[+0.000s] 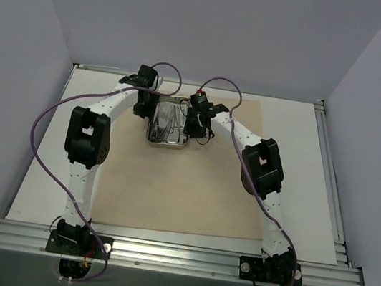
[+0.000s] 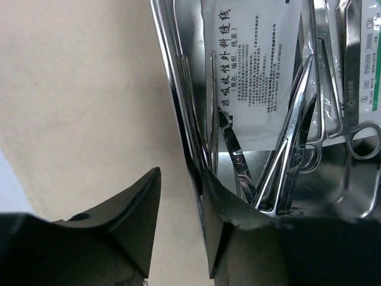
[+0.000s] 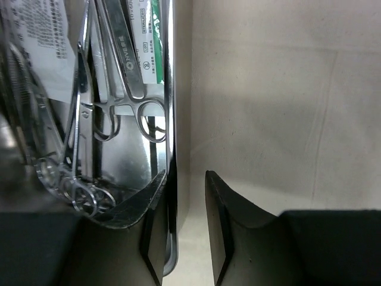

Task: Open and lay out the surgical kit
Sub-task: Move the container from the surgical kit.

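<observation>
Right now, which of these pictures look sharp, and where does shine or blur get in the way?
Top external: even, soft light, the steel tray small and glinting. Left wrist: the packet print crisp, the fingers dark and soft. Right wrist: the ring handles at left smear, tray wall mirror-bright.

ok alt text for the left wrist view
The left hand, jaws apart, straddles the side wall of a steel tray that sits on beige cloth. Inside the tray lie scissor-handled instruments and a clear printed packet.

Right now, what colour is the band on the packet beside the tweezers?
The band is green; clearest in the right wrist view.
</observation>
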Action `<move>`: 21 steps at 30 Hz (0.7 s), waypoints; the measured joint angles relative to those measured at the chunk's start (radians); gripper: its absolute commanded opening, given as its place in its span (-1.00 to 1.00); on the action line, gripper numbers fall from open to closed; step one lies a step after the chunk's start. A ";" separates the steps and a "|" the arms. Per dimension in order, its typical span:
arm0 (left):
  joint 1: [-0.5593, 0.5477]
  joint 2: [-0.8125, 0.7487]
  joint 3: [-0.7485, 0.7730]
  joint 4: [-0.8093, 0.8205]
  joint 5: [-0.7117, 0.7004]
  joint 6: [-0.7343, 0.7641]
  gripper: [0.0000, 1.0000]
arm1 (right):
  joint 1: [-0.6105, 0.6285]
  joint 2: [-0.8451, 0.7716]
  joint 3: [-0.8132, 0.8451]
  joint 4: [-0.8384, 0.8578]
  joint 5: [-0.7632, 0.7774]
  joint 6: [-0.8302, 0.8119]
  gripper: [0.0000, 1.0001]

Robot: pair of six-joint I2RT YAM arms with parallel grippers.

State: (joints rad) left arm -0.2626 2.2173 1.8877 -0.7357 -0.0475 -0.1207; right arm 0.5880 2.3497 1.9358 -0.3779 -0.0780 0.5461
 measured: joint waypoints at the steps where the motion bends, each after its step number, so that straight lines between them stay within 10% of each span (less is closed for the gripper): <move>1: 0.000 0.004 0.003 0.002 0.002 -0.002 -0.22 | -0.006 -0.010 -0.006 0.001 -0.006 0.000 -0.50; 19: -0.018 0.036 0.034 0.032 -0.035 0.000 -0.38 | -0.080 -0.147 -0.060 0.024 -0.009 0.008 -0.49; 21: -0.019 0.054 0.048 0.033 -0.040 -0.005 -0.68 | -0.082 -0.147 -0.073 0.024 -0.010 0.008 -0.49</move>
State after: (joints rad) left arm -0.2821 2.2711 1.9354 -0.7025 -0.0879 -0.1257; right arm 0.5060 2.2028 1.8629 -0.3538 -0.0875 0.5537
